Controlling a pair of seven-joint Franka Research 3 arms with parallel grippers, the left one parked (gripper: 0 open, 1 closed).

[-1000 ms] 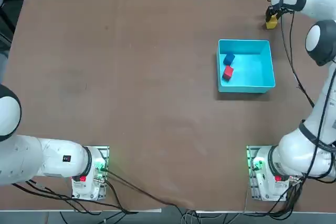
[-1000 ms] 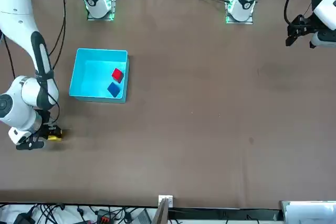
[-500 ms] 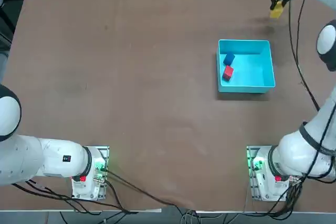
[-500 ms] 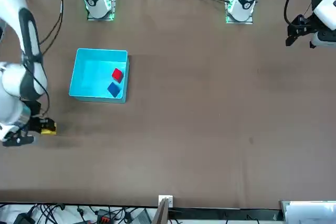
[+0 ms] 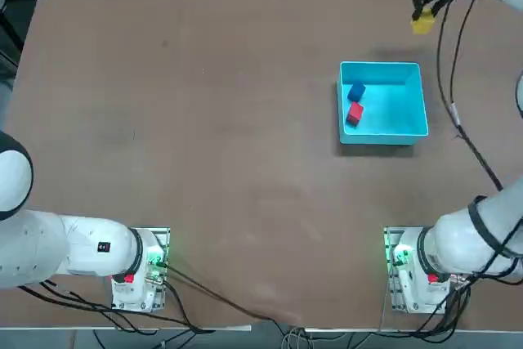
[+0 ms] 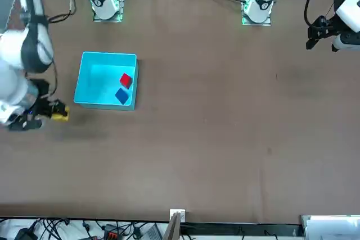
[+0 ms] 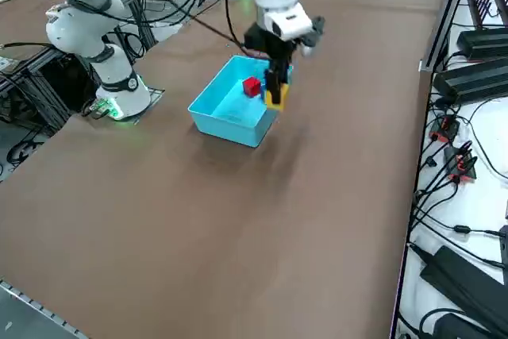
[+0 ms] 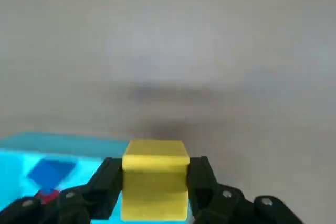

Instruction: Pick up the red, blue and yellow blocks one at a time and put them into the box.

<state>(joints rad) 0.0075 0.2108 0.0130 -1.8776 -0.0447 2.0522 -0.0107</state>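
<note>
Nearest your arm's base in the top view, the box [image 5: 383, 129] sits on the table [image 5: 204, 136] with the red block [image 5: 355, 113] and the blue block [image 5: 356, 91] inside, blue just beyond red. Farther out, past its far right corner, your right gripper [image 5: 423, 15] hangs above the table, fingers clamped on the yellow block [image 5: 422, 24].

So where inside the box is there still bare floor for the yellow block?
The box is free across its half toward the right arm's side. It is crowded by the opposite wall, where the blue block and red block lie. The right end effector holds the yellow block beyond the box's far wall.
</note>
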